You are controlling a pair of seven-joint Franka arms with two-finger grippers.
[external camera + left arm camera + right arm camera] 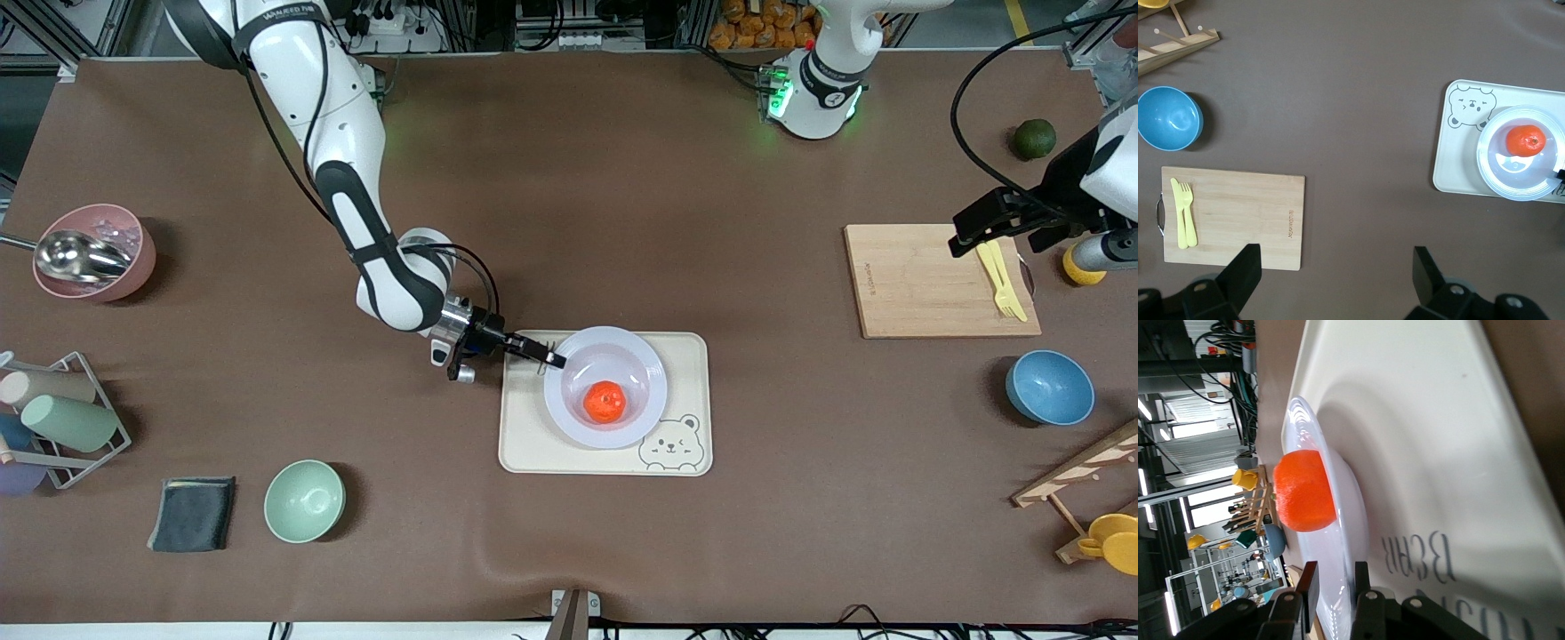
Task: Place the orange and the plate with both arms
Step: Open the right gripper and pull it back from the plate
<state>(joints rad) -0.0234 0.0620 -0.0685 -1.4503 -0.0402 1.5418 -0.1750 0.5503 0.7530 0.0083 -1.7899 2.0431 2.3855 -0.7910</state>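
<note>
The orange [605,402] lies in the middle of the lavender-white plate [645,364], which rests on the cream bear-printed tray [533,444] at mid table. My right gripper [556,360] is at the plate's rim on the side toward the right arm's end, its jaws opening around the rim. The right wrist view shows its gripper [1336,583] on the plate [1345,520] with the orange [1303,490] above. My left gripper [1000,229] waits open and empty, high over the cutting board. From there its wrist view shows its gripper [1335,267], the plate [1498,173] and the orange [1525,141].
A wooden cutting board [925,280] with a yellow fork [1000,280] and a blue bowl [1049,387] lie toward the left arm's end. A green bowl [304,500], grey cloth [193,513], cup rack [53,418] and pink bowl [93,253] lie toward the right arm's end.
</note>
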